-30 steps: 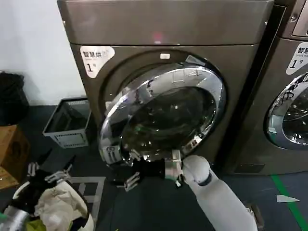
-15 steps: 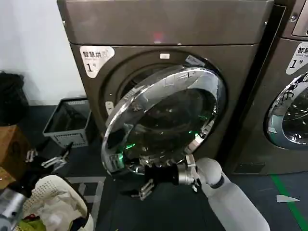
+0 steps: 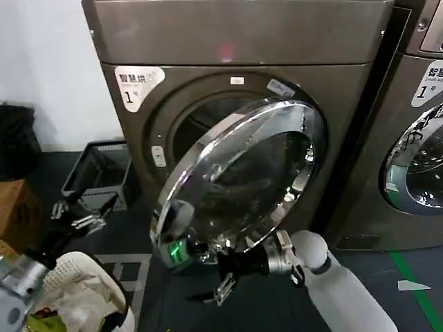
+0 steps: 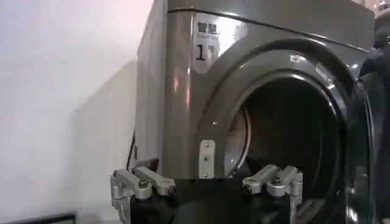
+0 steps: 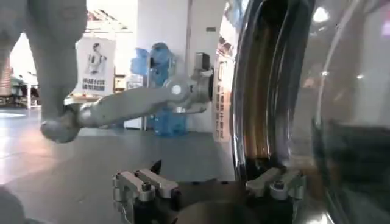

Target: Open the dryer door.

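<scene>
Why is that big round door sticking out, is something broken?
Nothing looks broken. The dryer door is swung partly open off the dryer, with the right gripper under its bottom rim.

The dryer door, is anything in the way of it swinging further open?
Nothing visible blocks the dryer door. The right gripper is under its lower rim, and the floor there looks bare. The left gripper and basket are off to the left.

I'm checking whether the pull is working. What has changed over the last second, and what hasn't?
The dryer door has swung further out from the dryer, exposing more of the drum mouth. The right gripper, open at the door's lower rim, has moved down and rightward with it. The left gripper, also open, has risen slightly on the left. The dryer and the grey basket stayed put.
</scene>
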`<state>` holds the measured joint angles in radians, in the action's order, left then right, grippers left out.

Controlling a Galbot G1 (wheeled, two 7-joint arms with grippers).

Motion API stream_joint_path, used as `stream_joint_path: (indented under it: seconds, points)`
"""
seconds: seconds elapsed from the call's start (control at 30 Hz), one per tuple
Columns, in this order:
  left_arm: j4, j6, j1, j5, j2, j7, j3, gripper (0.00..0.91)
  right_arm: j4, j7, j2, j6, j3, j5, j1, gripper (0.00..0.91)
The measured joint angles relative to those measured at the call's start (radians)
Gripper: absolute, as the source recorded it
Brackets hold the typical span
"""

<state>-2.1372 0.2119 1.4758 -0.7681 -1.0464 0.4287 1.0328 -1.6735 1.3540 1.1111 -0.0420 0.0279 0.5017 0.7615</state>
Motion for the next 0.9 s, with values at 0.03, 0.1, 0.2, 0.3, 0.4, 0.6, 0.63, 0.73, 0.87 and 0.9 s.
stream_joint_path:
  seconds: [0.03,0.1,0.2,0.3,0.4,0.6,0.63,0.73,0.87,0.9]
  points:
    - [-0.004,-0.001,-0.001,-0.007,0.005,-0.002,-0.003,0.907,-0.002,0.002,-0.003,0.001,0.002,0.001,0.003,0.907]
    - [-0.012,0.000,-0.004,-0.017,0.016,-0.008,-0.012,0.907,-0.009,0.005,-0.011,0.003,0.006,0.002,0.010,0.907]
    - [-0.024,0.001,-0.012,-0.015,0.034,-0.016,-0.028,0.907,-0.023,0.011,-0.026,0.006,0.015,0.005,0.023,0.907]
    - [-0.037,0.005,-0.016,-0.015,0.047,-0.024,-0.043,0.907,-0.037,0.012,-0.042,0.009,0.023,0.008,0.037,0.907]
    - [-0.048,0.011,-0.015,-0.017,0.058,-0.031,-0.058,0.907,-0.054,0.014,-0.059,0.014,0.032,0.010,0.055,0.907]
    - [-0.051,0.017,-0.033,-0.019,0.079,-0.038,-0.097,0.907,-0.096,0.018,-0.094,0.020,0.064,0.016,0.098,0.907]
    - [-0.051,0.018,-0.036,-0.019,0.082,-0.040,-0.105,0.907,-0.103,0.018,-0.100,0.021,0.070,0.018,0.106,0.907]
    - [-0.051,0.020,-0.046,-0.018,0.093,-0.041,-0.130,0.907,-0.120,0.018,-0.117,0.022,0.095,0.022,0.130,0.907]
    - [-0.056,0.027,-0.059,-0.017,0.104,-0.044,-0.166,0.907,-0.140,0.016,-0.134,0.024,0.136,0.032,0.169,0.907]
    - [-0.058,0.028,-0.061,-0.016,0.106,-0.044,-0.173,0.907,-0.142,0.015,-0.138,0.025,0.145,0.033,0.178,0.907]
